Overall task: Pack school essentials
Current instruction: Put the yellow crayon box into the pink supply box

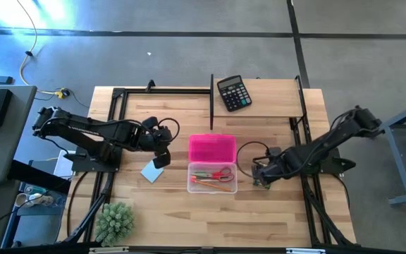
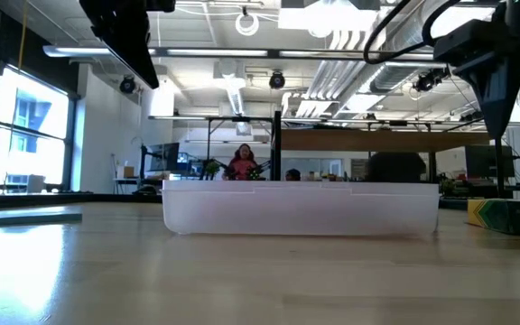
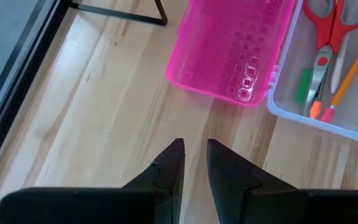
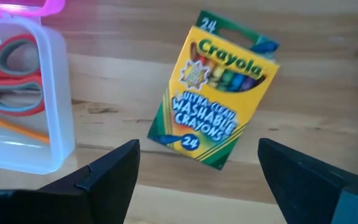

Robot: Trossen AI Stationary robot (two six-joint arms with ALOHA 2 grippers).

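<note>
The clear case (image 1: 212, 178) lies mid-table with its pink lid (image 1: 212, 148) flipped open on the far side. Inside are red-handled scissors (image 3: 331, 25), pencils (image 3: 350, 68) and a small green eraser (image 3: 303, 86). The light-blue notepad (image 1: 151, 171) lies flat on the table left of the case. My left gripper (image 1: 162, 156) hovers just beyond the notepad, shut to a narrow slit (image 3: 194, 146), with nothing in it. The yellow-green crayon box (image 4: 219, 99) lies flat to the right of the case. My right gripper (image 4: 197, 155) hangs open above it, pointing down and clear of it.
A black calculator (image 1: 233, 92) lies at the far edge. A green spiky plant (image 1: 115, 222) stands at the near left corner. Black frame rails (image 1: 211, 99) run along the table's far part and sides. Bare wood lies in front of the case.
</note>
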